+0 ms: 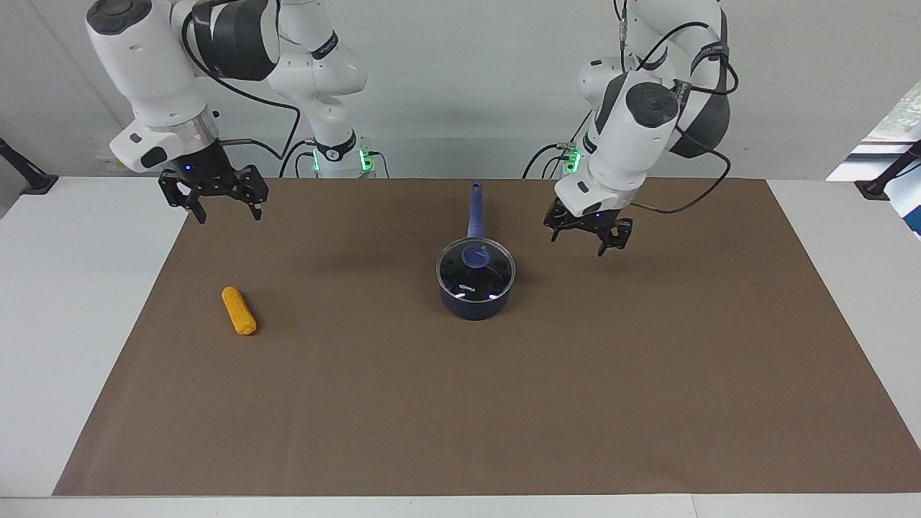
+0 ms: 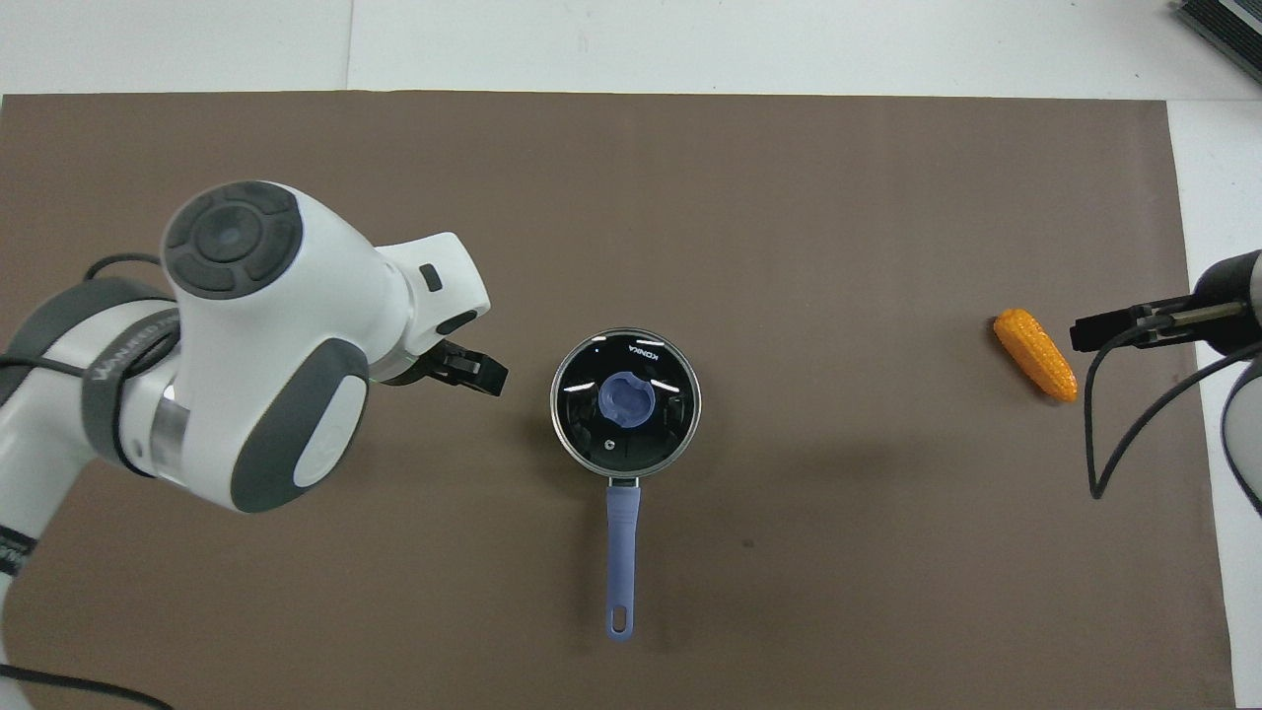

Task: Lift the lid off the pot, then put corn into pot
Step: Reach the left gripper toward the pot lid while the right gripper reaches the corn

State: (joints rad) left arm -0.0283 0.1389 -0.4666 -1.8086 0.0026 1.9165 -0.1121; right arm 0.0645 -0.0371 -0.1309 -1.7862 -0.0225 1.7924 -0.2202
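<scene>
The lid is sitting squarely on the pot mid-worktop, handle pointing toward the robots. The left hand is hovering just beside the pot, fingers spread, touching nothing. The corn is lying well apart toward the right arm's end, near the brown mat's edge, the right hand hanging spread above that edge.

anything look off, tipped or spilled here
Nothing stands out. The lid sits level on the pot, and the corn lies whole on the mat toward the right arm's end. Both grippers hang clear of everything.
</scene>
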